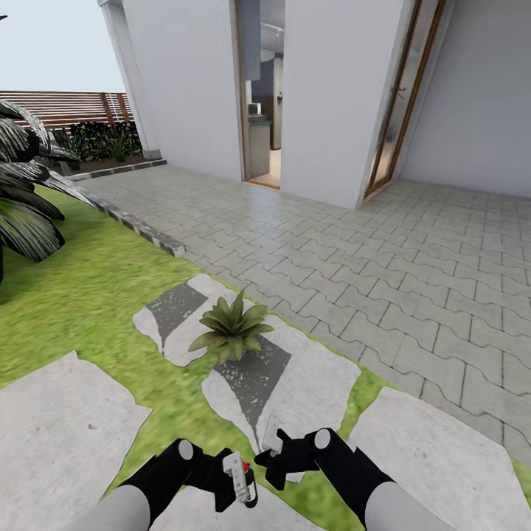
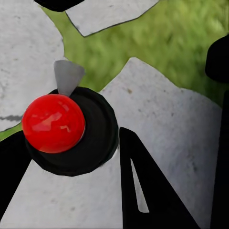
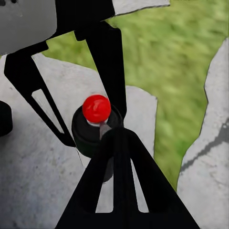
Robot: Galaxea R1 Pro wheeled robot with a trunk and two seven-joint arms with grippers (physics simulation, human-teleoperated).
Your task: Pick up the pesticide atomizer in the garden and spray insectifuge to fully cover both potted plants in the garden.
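The atomizer [image 1: 240, 477] is held low in the head view by the left gripper [image 1: 234, 483], its jaws pinching the body from both sides. In the left wrist view the atomizer's red cap [image 2: 53, 123] is seen from above on a black collar, with the pale nozzle [image 2: 67, 76] pointing away, over a stepping stone [image 2: 167, 119]. The right gripper [image 1: 274, 451] is placed just beside the left one; whether its jaws are spread or pressed together cannot be told. In the right wrist view the red cap [image 3: 96, 108] is seen past a black finger [image 3: 119, 162]. One potted plant [image 1: 232, 327] is set on the stones [image 1: 302, 383] ahead of both grippers, on the lawn [image 1: 81, 295]. Grey paving [image 1: 383, 280] and a white house [image 1: 332, 96] lie beyond, with a fence [image 1: 66, 107] at the far left.
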